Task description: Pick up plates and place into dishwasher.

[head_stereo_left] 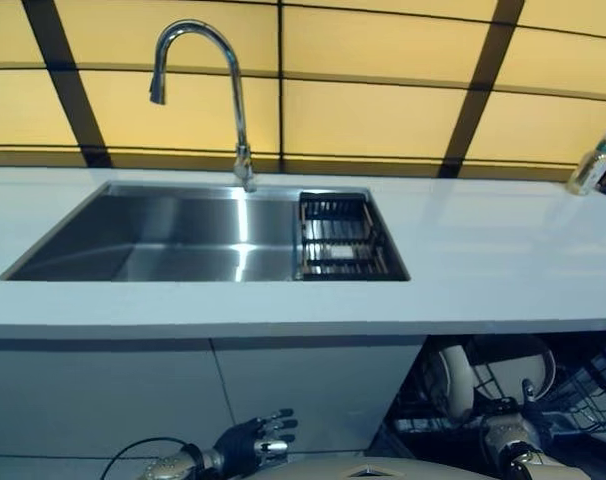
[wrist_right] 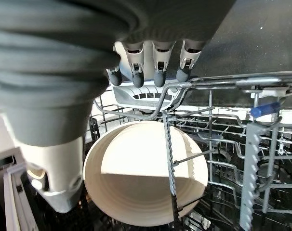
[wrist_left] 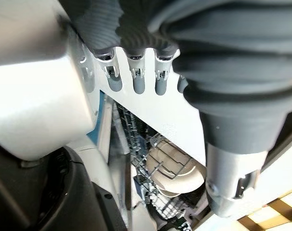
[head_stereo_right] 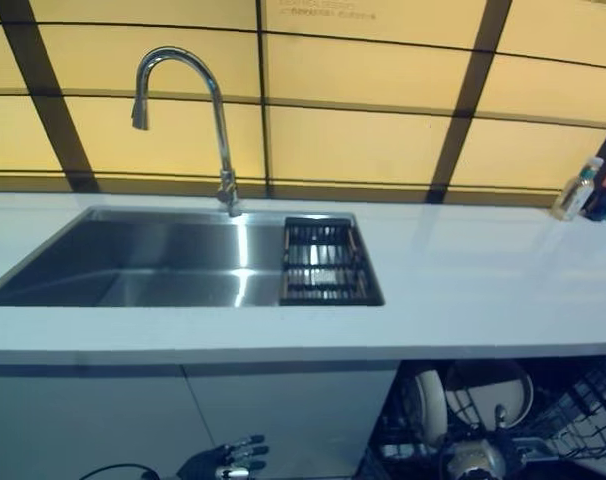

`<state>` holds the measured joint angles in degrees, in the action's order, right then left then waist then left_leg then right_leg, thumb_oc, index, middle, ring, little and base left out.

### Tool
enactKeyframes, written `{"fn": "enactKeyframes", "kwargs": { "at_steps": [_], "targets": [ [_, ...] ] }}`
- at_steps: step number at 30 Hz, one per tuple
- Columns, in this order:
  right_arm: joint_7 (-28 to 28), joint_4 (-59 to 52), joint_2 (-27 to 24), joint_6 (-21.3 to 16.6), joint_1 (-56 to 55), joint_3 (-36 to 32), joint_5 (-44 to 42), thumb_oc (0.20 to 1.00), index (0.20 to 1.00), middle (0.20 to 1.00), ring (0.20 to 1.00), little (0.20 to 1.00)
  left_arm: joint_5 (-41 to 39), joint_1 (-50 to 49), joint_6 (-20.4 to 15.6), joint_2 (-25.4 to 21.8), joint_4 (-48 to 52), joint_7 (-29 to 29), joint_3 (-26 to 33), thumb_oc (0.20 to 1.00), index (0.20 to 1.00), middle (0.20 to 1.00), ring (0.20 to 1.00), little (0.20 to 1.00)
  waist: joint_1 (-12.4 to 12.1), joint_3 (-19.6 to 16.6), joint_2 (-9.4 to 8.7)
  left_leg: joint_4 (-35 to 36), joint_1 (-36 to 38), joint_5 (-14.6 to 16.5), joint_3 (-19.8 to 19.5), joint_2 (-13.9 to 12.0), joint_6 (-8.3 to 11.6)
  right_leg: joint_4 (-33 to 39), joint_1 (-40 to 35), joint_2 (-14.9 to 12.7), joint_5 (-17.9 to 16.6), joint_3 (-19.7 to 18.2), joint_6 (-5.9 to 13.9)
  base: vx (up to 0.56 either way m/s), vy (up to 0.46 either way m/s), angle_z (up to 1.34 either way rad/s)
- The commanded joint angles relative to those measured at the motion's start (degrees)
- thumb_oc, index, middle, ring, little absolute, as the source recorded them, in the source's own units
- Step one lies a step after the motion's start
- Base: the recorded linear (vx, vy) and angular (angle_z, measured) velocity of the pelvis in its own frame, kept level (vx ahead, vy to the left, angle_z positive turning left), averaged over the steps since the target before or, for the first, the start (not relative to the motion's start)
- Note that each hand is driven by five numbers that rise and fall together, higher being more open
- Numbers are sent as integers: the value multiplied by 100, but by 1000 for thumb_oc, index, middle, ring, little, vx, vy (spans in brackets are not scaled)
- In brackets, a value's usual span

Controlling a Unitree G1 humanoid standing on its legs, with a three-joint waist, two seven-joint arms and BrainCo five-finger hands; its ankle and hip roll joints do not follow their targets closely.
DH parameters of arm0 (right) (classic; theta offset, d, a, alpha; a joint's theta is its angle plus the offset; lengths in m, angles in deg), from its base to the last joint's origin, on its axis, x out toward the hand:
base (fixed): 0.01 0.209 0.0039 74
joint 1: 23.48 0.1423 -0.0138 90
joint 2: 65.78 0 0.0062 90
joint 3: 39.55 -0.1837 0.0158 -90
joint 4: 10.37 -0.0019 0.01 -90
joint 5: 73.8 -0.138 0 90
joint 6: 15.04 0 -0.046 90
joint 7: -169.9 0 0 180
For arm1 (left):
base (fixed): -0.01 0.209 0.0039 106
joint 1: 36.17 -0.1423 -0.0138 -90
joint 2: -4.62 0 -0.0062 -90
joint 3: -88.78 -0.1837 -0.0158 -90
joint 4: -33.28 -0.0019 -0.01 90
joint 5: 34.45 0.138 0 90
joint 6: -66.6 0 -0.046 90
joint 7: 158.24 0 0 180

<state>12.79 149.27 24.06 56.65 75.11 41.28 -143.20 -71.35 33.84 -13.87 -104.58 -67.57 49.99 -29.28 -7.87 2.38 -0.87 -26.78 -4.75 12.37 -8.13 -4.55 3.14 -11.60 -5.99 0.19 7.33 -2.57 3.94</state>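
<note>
A cream plate [wrist_right: 136,183] stands upright between the wires of the dishwasher rack [wrist_right: 247,159], just past my right hand [wrist_right: 155,67]. That hand's fingers are straight and hold nothing. From the head, the right hand [head_stereo_left: 508,435] is low in front of the open dishwasher, where two plates [head_stereo_left: 453,380] [head_stereo_left: 513,365] stand in the rack under the counter. My left hand [head_stereo_left: 251,440] hangs open and idle low before the cabinet door. Past its fingers [wrist_left: 139,79] the stacked plates [wrist_left: 177,168] show in the rack at a distance.
Above is a white countertop [head_stereo_left: 483,250] with a steel sink [head_stereo_left: 163,240], a tall tap [head_stereo_left: 233,90] and a dark drain basket [head_stereo_left: 338,240]. Bottles [head_stereo_left: 593,165] stand at the counter's far right. A closed cabinet door [head_stereo_left: 103,400] lies left of the dishwasher.
</note>
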Motion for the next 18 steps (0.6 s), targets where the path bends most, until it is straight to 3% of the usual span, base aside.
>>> {"fn": "enactKeyframes", "kwargs": {
  "at_steps": [1, 7, 18],
  "targets": [
    [-212, -534, -94, -194, 451, -11, 28, 1000, 1000, 1000, 1000, 1000, -32, -125, -130, -359, 321, 35, 122, 1000, 1000, 1000, 1000, 1000, -265, 249, -179, 750, 182, -452, -18, -198, -290, 424, 198, -54, -1019, -105, 551, -34, -54, 27],
    [-258, -420, -220, -146, 624, -104, -44, 1000, 1000, 1000, 1000, 1000, -15, -60, -222, -582, 211, 230, 303, 1000, 1000, 1000, 1000, 1000, -371, 414, -357, 838, 96, -551, -170, -232, -265, 499, 245, 43, -1115, -45, 528, -21, -48, 22],
    [-218, -674, 63, -145, 537, 66, 97, 1000, 1000, 1000, 1000, 1000, 307, -236, -339, -391, 71, 259, 453, 1000, 1000, 1000, 1000, 1000, -396, 379, -442, 944, 293, -559, -124, -216, -282, 571, 140, 20, -1162, -63, 543, 43, 28, 1]
  ]
}}
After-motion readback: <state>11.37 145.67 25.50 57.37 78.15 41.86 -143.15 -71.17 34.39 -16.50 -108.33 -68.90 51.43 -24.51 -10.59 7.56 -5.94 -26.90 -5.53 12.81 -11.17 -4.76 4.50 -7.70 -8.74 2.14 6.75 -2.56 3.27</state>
